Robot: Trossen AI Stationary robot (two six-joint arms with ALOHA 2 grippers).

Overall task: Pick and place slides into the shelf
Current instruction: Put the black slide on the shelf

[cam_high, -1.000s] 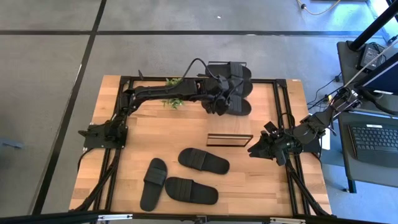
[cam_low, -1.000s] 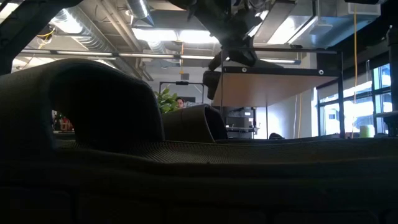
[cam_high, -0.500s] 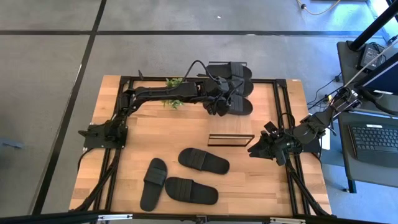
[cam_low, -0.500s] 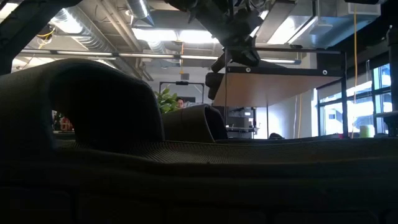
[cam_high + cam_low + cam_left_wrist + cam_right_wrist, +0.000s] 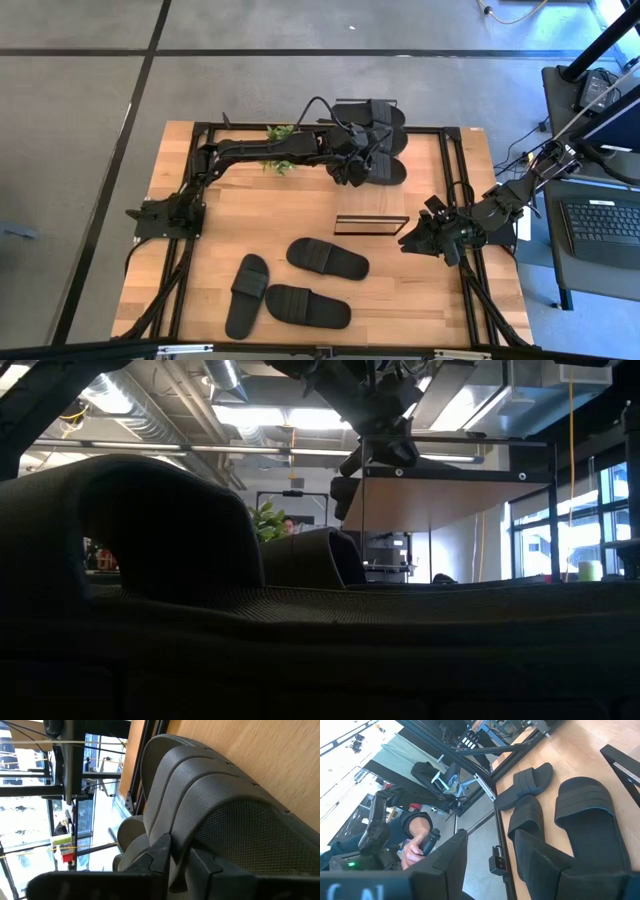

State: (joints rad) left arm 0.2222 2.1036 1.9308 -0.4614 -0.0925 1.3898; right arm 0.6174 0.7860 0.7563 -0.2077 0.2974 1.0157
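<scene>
The left gripper [image 5: 368,166] jaws had just been cracked open a little around the slide's [image 5: 384,170] strap at the surface's far edge, so it looked freshly dropped off, while three slides were left waiting nearer.

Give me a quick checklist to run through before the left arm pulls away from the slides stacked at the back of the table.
1. Left gripper at the back stack of slides: ok.
2. Fingers clear of the slide: cannot tell, they sit close against it.
3. Stack resting steady: cannot tell.
4. Three slides left on the table front: ok.
5. Right gripper parked beside the shelf, fingers open: ok.
</scene>
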